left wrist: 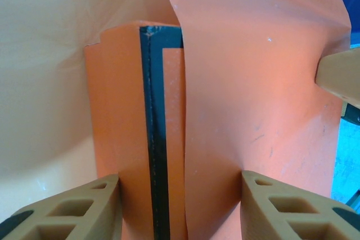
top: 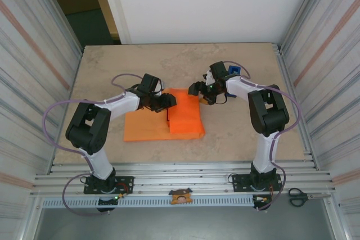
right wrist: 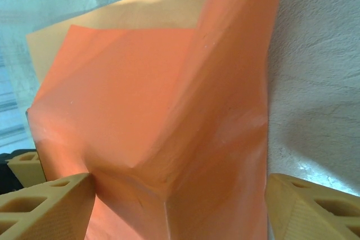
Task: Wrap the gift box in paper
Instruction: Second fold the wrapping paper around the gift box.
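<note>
The paper (top: 143,128) lies flat in the middle of the table (top: 236,133). Its right part is folded over into a thick pile. The flat part sticks out toward 9 o'clock.

The box (left wrist: 153,139) is inside that fold. From the left wrist camera you can see one black edge of it running up and down. The paper (left wrist: 253,111) covers the side of the box toward 3 o'clock.

The left claw (top: 169,100) sits at the pile's 10 o'clock corner. Its two fingers (left wrist: 73,209) stand apart, with the box edge and the paper between them. I cannot tell if they are pinching or just resting there.

The right claw (top: 194,89) sits at the pile's 1 o'clock corner. From its own camera the paper (right wrist: 169,111) bulges over a corner of the box. The claw's fingers (right wrist: 45,206) are spread wide, one on each side of the bump. The finger at 8 o'clock touches the paper. The finger at 4 o'clock is just beside it.

A blue tape holder (top: 233,70) stands behind the right claw, toward 1 o'clock from the paper. Scissors (top: 298,197) lie on the rail at 5 o'clock.
</note>
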`<state>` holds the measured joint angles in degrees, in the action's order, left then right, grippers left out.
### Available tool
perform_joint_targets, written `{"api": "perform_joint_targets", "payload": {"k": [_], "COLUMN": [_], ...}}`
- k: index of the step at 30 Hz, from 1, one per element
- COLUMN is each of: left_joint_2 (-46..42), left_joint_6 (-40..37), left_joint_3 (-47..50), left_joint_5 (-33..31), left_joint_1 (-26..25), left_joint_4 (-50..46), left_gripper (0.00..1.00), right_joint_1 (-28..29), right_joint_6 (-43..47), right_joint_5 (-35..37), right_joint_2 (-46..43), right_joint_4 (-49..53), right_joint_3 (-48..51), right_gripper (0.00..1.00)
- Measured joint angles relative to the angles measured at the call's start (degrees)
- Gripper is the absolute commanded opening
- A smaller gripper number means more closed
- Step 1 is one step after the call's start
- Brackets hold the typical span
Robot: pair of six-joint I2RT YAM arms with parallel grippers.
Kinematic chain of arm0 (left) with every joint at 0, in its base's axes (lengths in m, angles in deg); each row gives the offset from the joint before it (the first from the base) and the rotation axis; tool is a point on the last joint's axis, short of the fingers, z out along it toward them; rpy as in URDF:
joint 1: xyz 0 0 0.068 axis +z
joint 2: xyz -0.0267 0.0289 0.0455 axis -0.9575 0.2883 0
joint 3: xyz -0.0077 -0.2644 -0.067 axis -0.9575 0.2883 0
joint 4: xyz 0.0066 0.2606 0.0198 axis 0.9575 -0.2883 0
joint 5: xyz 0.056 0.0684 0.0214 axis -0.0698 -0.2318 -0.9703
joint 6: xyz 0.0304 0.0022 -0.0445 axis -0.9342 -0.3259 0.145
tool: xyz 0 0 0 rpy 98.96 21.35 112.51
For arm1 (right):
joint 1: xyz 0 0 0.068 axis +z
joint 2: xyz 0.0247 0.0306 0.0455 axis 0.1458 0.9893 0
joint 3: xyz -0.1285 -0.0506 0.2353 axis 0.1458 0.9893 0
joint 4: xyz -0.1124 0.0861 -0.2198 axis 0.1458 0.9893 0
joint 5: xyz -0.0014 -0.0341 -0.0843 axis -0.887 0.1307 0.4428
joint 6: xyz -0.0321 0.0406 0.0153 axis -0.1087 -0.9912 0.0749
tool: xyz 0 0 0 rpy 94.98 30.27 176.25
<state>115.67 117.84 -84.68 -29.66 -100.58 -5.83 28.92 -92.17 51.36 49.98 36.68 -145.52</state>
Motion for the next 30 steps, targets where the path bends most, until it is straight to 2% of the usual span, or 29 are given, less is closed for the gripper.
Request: {"api": "perform_joint_targets", "payload": {"k": [9,22,30], "left_joint_2": [0.0,0.0,-0.02], "left_joint_6": [0.0,-0.02,-1.4], "left_joint_3": [0.0,0.0,-2.36], "left_joint_5": [0.02,0.04,-0.2], "left_joint_1": [0.0,0.07,-0.02], "left_joint_4": [0.0,-0.02,-4.17], "left_gripper": [0.5,0.5,0.68], "right_joint_1": [0.0,0.07,0.07], "right_joint_6": [0.17,2.78,2.93], "right_joint_5": [-2.21,-1.99,-1.55], "right_joint_2": [0.17,2.16,1.7], "right_joint_4": [0.94,2.6,1.68], "right_joint_3": [-1.84,-2.38,-1.46], "right_gripper": [0.81,0.75,0.74]}}
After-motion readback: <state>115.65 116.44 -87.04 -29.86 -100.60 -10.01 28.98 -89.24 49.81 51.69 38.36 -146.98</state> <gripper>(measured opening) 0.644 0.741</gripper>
